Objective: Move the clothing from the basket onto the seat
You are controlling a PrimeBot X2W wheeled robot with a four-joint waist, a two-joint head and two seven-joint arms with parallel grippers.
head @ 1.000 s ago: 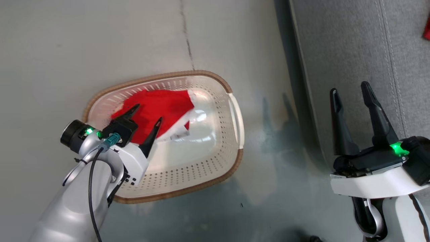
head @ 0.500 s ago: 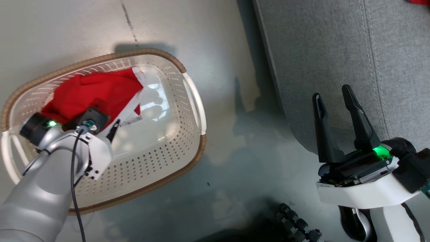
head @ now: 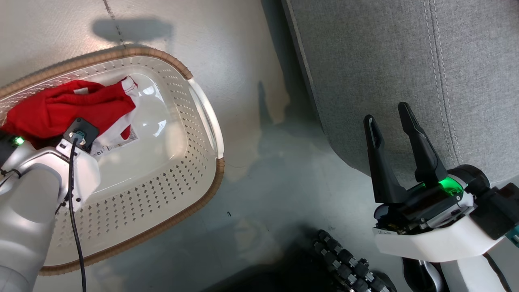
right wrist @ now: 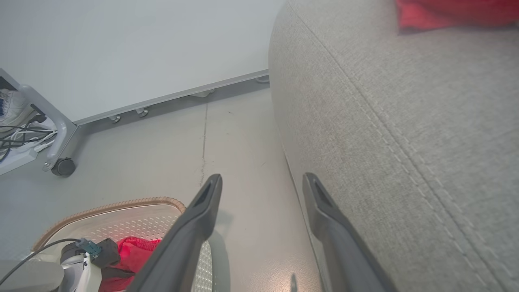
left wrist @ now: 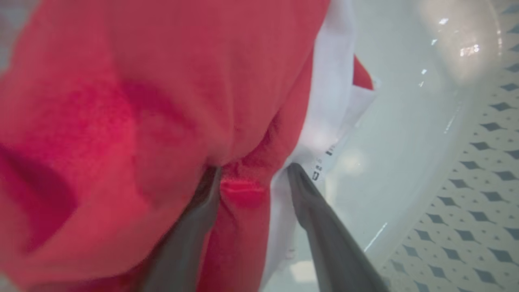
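The basket [head: 201, 117], cream with a brown rim, stands on the floor at the left. Red clothing [head: 61, 107] with white trim lies bunched in its far-left part. My left arm [head: 77, 162] reaches down onto that garment, and its wrist hides the fingers in the head view. In the left wrist view my left gripper [left wrist: 254, 170] is open, its two tips pressed into the clothing [left wrist: 121, 101] with a red fold between them. My right gripper [head: 386, 113] hangs open and empty over the near corner of the grey seat [head: 405, 52]. Another red garment [right wrist: 454, 14] lies on the seat [right wrist: 405, 121].
Bare grey floor separates basket and seat. A black ribbed cable conduit [head: 344, 259] sits at the bottom of the head view. Behind the basket [right wrist: 121, 202] stands a white partition panel [right wrist: 142, 48] on casters [right wrist: 63, 166], with loose cables [right wrist: 16, 138] beside it.
The head camera has swung, shifting the whole picture left. My left gripper has sunk into the red clothing, which is now more bunched. The right gripper has stayed open.
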